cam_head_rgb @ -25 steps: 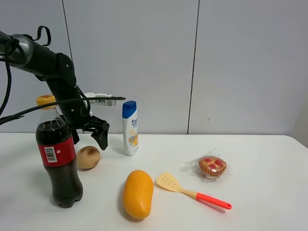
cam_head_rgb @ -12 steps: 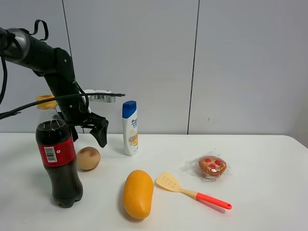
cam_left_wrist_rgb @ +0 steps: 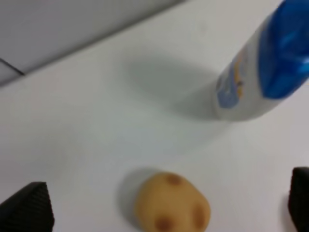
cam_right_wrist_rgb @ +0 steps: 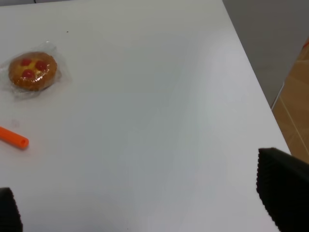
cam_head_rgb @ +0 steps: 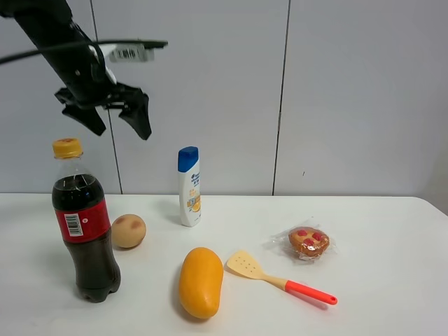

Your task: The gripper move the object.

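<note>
The left gripper (cam_head_rgb: 114, 117) has been raised well above the table (cam_head_rgb: 378, 231) since a second ago, jaws spread wide, empty. The object (cam_head_rgb: 129, 230) is lying at two o'clock of the cola bottle (cam_head_rgb: 85, 225).

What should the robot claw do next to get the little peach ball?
Probably lower straight down. The left gripper hangs open, high above the table, and the peach ball lies untouched almost directly below, between the cola bottle and shampoo bottle.

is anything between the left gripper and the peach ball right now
Nothing visible. The left gripper hangs open, high above the peach ball, with only air between them; the cola bottle stands beside the ball.
</note>
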